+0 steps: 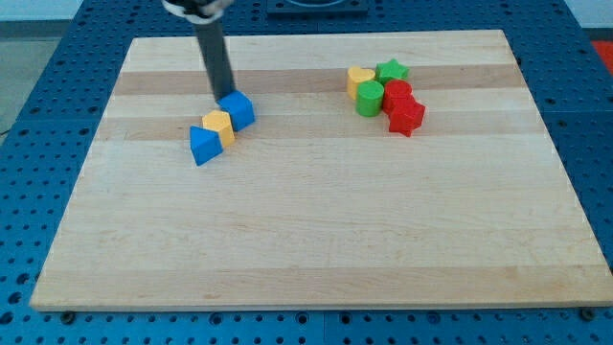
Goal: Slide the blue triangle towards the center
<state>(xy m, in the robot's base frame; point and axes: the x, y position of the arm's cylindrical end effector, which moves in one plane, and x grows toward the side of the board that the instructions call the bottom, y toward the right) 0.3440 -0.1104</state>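
Note:
The blue triangle (203, 146) lies on the wooden board (316, 240) left of centre, at the lower-left end of a short diagonal row. A yellow block (219, 126) touches it on its upper right, and a blue block (237, 109) follows. My tip (221, 96) comes down from the view's top and rests against the upper-left side of that blue block, away from the triangle.
A cluster at the upper right holds a yellow heart (361, 80), a green star (391, 70), a green block (370, 98), a red block (397, 95) and a red star (406, 117). Blue perforated table surrounds the board.

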